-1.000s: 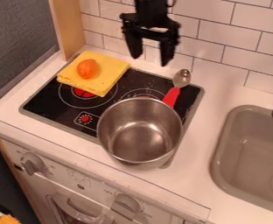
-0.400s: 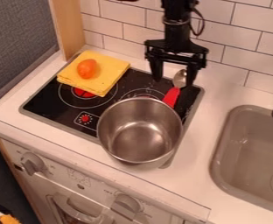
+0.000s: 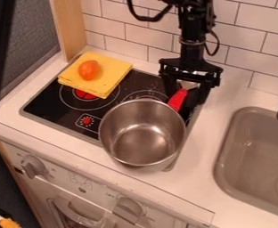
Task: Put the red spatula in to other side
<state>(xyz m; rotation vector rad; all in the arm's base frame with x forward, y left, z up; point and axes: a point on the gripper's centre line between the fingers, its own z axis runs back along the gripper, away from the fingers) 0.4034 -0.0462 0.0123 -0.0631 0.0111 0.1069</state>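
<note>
The gripper point(image 3: 185, 95) hangs low over the back right corner of the black stovetop, open, one finger to either side of the red-handled spoon-like spatula point(image 3: 177, 99). Its metal head is mostly hidden beneath the gripper. The lower end of the red handle meets the rim of the steel pot at the back right. Whether the fingers touch the spatula I cannot tell.
A steel pot point(image 3: 142, 132) stands on the front right of the stovetop point(image 3: 58, 106). At the back left lies a folded yellow cloth point(image 3: 108, 73) with an orange object point(image 3: 89, 70) on it. A grey sink point(image 3: 257, 156) is at the right.
The gripper has come down and to the right, from near the back wall to around the spatula. A dark shape now covers the left edge of the view.
</note>
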